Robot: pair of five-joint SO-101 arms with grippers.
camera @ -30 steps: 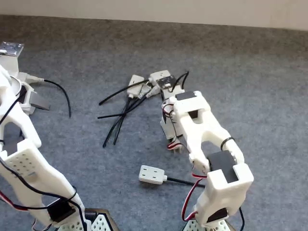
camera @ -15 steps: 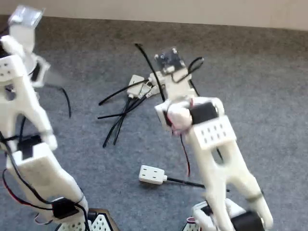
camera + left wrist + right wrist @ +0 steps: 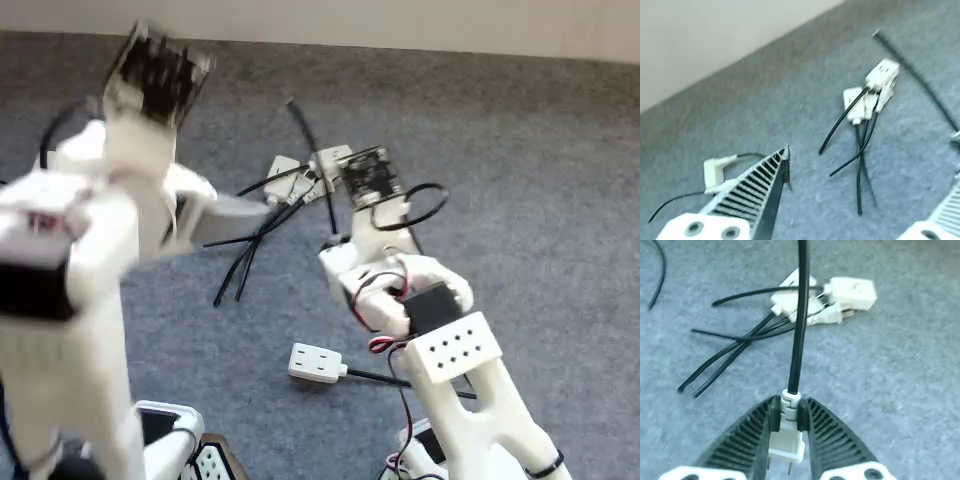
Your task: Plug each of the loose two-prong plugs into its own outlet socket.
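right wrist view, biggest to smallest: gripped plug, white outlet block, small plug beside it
1. gripped plug and outlet block: they look about alike. The plug is nearer the camera and partly hidden by the gripper, so I won't rank them.
2. small plug: clearly smallest.

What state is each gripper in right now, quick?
Left gripper: open, holding nothing.
Right gripper: closed on a white two-prong plug.

No readable text, label, number or sign; markings on dark green circuit board (image 3: 368, 172), 12 o'clock of centre, too blurred to read.
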